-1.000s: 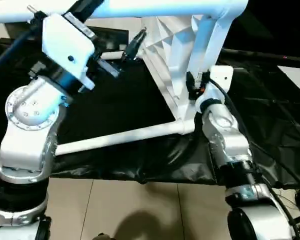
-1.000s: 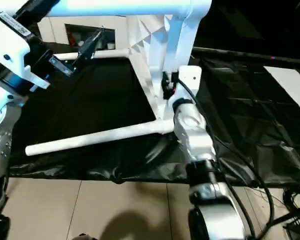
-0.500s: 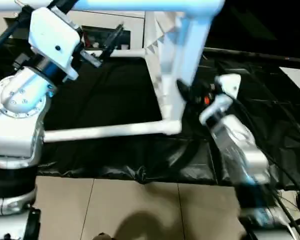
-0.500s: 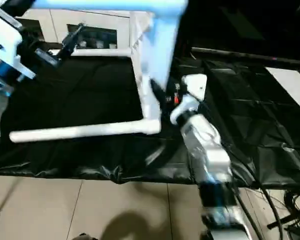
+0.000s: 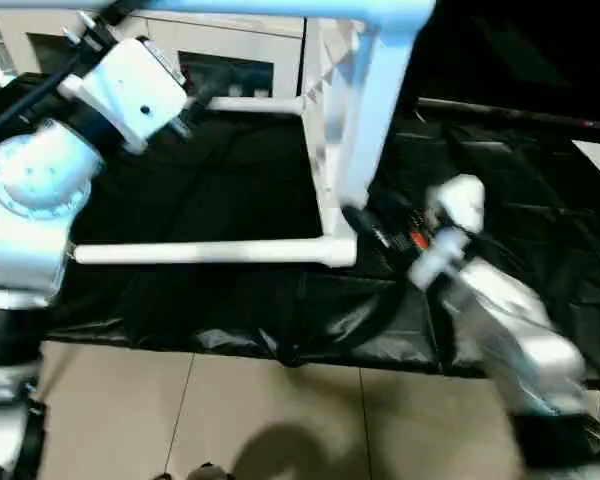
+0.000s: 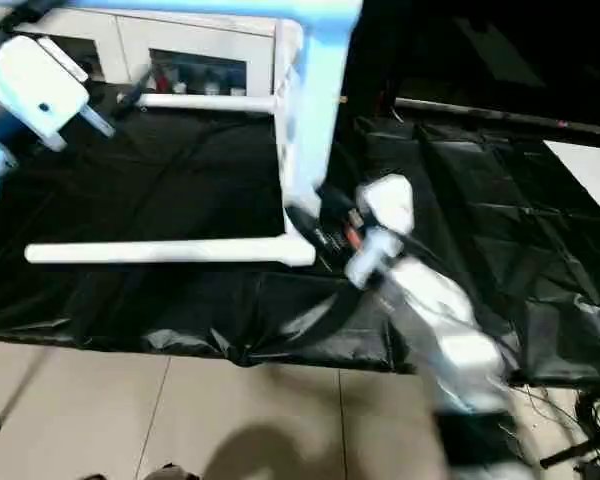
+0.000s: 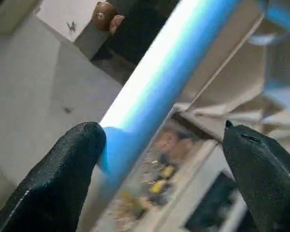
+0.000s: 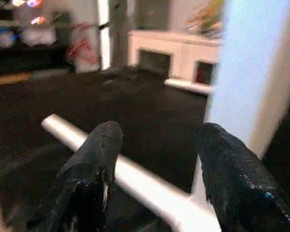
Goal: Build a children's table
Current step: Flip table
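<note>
Looking over your silver forearms, you have the all-white plastic children's table (image 5: 325, 150) tipped on its edge on the black plastic sheet (image 6: 180, 190) that covers the work surface. Its ribbed top stands upright, one long tapered leg (image 5: 210, 252) lies level along the sheet toward your left, another leg (image 6: 315, 90) rises steeply at the near corner, and a third (image 6: 205, 101) runs off at the far side.

Your right gripper (image 8: 157, 169) is spread open with nothing between its fingers (image 8: 99, 159); its wrist view looks past the low leg and the upright one, and in the head views it sits just beside the corner socket (image 5: 338, 248) where they meet. Your left gripper (image 7: 159, 159) is also spread wide, with a pale tube (image 7: 159, 87) running between the two black pads (image 7: 63, 169). One pad looks to be touching the tube's end and the other stands well off it, so I judge this a loose cradle, not a grip.

The risk from here:
- With neither claw clamped, the table balances on its edge and may topple or swing.
- Closing the left claw off-centre could push the tube sideways.
- The slack, wrinkled sheet may let the resting corner slide.
- A white cabinet with glass doors (image 6: 195, 62) stands close behind.
</note>
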`<state>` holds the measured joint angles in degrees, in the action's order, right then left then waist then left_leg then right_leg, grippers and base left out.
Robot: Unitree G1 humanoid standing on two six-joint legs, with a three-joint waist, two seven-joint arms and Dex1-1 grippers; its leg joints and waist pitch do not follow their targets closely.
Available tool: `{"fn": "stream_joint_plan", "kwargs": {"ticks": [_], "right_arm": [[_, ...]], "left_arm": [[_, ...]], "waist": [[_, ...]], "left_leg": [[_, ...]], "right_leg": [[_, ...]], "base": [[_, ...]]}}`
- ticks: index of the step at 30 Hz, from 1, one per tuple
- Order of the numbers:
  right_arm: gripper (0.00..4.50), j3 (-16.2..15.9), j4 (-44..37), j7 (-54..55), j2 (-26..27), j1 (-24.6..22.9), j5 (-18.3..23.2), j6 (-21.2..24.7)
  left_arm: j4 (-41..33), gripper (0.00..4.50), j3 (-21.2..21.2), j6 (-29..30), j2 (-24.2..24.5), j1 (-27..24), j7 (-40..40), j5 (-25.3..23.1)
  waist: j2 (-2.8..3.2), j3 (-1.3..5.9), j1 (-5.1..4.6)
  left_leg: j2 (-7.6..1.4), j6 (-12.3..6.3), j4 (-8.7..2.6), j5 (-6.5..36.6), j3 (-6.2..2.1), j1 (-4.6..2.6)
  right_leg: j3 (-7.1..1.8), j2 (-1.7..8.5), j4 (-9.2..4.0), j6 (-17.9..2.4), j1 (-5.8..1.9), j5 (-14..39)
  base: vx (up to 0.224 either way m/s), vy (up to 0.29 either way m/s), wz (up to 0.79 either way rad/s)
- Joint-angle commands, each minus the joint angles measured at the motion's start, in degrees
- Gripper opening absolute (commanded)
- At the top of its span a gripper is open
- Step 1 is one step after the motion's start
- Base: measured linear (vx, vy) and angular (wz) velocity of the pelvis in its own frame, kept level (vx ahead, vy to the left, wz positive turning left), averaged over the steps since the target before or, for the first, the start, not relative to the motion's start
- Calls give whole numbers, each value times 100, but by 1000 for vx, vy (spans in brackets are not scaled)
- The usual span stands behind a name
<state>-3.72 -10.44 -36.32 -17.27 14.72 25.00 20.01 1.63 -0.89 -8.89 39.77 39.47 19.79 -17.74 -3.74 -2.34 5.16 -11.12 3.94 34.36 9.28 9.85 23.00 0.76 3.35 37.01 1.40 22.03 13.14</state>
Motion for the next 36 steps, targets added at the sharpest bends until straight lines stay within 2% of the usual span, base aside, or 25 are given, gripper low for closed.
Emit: {"fn": "stream_joint_plan", "kwargs": {"ticks": [1,6,10,13,14,15,18,22,23,26,28,31,33,36], "right_arm": [[265,-153,-217,-130,-50,-10,40,105],[265,-309,-208,-6,139,125,-59,113],[265,-351,-160,186,393,295,-36,123],[265,-387,-10,346,600,409,-109,63],[268,-409,42,388,658,441,-140,37],[268,-444,96,416,730,470,-159,6],[268,-504,164,445,865,524,-185,-52],[268,-504,165,476,975,564,-174,-63],[268,-504,164,476,979,565,-171,-63],[268,-511,166,459,1006,561,-179,-81],[268,-516,181,450,1004,558,-180,-106],[268,-515,203,447,1005,559,-188,-138],[268,-479,290,480,989,601,-236,-197],[268,-428,368,502,961,642,-282,-250]], "left_arm": [[174,450,-148,-201,86,179,-282,-419],[604,450,-262,-377,220,508,-711,-920],[1185,450,-379,-361,308,826,-1062,-1305],[1467,450,-361,-412,276,983,-1189,-1342],[1536,420,-355,-452,253,1019,-1181,-1317],[1621,420,-373,-488,209,1045,-1091,-1230],[1728,394,-404,-430,144,1052,-983,-1154],[1882,360,-383,-441,142,1121,-953,-1105],[1885,335,-381,-443,142,1125,-942,-1093],[1804,321,-326,-298,92,1100,-673,-887],[1663,291,-254,-15,15,1070,-476,-700],[1429,269,-101,613,-115,1052,-135,-367],[1314,260,70,1204,-267,1084,86,-9],[1315,258,246,1555,-431,1100,63,238]], "waist": [[104,295,14],[98,291,12],[107,303,15],[130,312,12],[132,313,28],[152,312,29],[152,319,42],[160,295,66],[159,292,66],[170,291,79],[171,292,105],[168,289,122],[163,288,134],[148,279,149]], "left_leg": [[-185,384,-468,1586,-95,-190],[-181,418,-462,1644,-101,-211],[-184,468,-458,1508,-102,-214],[-173,512,-457,1467,-102,-214],[-180,529,-457,1445,-104,-219],[-180,543,-460,1427,-107,-216],[-178,563,-457,1440,-101,-224],[-186,592,-482,1706,-108,-240],[-186,598,-485,1745,-111,-237],[-192,620,-492,1816,-116,-242],[-196,650,-493,1808,-110,-251],[-191,648,-491,1750,-103,-245],[-188,642,-493,1732,-97,-247],[-182,590,-490,1684,-91,-231]], "right_leg": [[-154,358,-474,-567,-87,895],[-149,356,-468,-648,-46,981],[-146,352,-425,-701,-48,635],[-146,358,-411,-732,-46,481],[-142,359,-404,-748,-55,393],[-142,360,-395,-758,-59,338],[-139,365,-385,-800,-63,205],[-150,374,-415,-764,-42,563],[-152,378,-420,-757,-42,623],[-155,384,-427,-736,-31,708],[-153,385,-415,-787,-21,657],[-152,380,-410,-806,-26,587],[-155,394,-413,-815,-28,644],[-158,392,-433,-826,-42,717]], "base": [[0,0,0],[0,0,0],[0,0,0],[0,0,0],[0,0,0],[0,0,0],[0,0,0],[0,0,0],[0,0,0],[0,0,0],[0,0,0],[0,0,0],[0,0,0],[0,0,0]]}}
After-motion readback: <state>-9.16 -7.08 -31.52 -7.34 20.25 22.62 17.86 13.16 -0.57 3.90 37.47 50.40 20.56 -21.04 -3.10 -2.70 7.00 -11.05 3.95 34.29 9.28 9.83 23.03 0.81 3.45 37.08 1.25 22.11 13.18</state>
